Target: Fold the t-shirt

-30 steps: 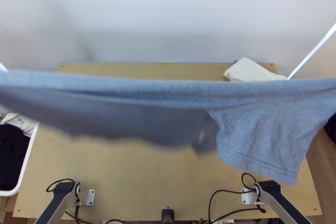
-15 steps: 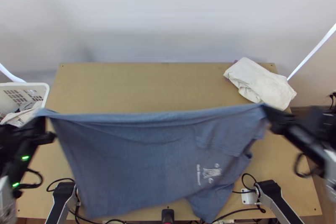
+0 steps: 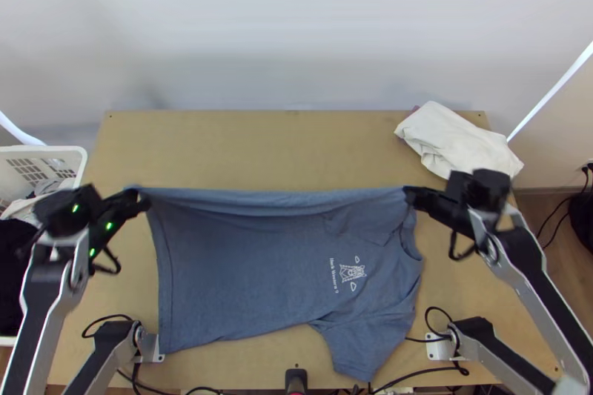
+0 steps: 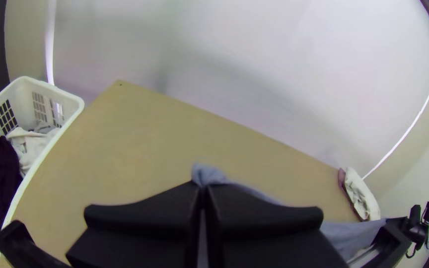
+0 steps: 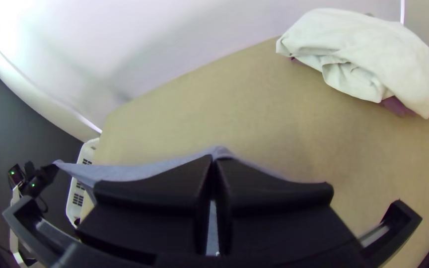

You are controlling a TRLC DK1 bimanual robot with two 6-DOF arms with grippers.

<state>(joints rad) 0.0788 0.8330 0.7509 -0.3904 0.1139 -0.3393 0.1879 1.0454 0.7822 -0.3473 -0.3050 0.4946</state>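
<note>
1. A blue short-sleeved T-shirt (image 3: pixel 244 269) hangs between two robot arms over a light wooden table (image 3: pixel 222 150), its long far edge drawn nearly straight from left to right and its lower part spread toward the near side.
2. At the far left end of that edge, the left gripper (image 3: pixel 141 201) has its black jaws closed on the cloth at the hem (image 3: pixel 164 284) end; in the left wrist view, a small tuft of blue pokes out past the tips.
3. At the right end, the right gripper (image 3: pixel 409 193) pinches the same edge close to the collar (image 3: pixel 409 247), its jaws together with fabric between the tips.
4. A white print (image 3: pixel 352 273) faces up on the right half of the shirt, near the collar. One sleeve (image 3: pixel 363 343) points toward the table's near edge. Along the far side, the cloth doubles over in a narrow band.
5. A crumpled off-white cloth (image 3: pixel 452 139) rests at the table's far right corner, a purple cloth (image 5: pixel 398 105) peeking out from beneath it.
6. Beside the table on the left stands a white plastic laundry basket (image 4: pixel 70 97), holding a dark garment (image 4: pixel 1 188) and pale fabric (image 4: pixel 31 149).
</note>
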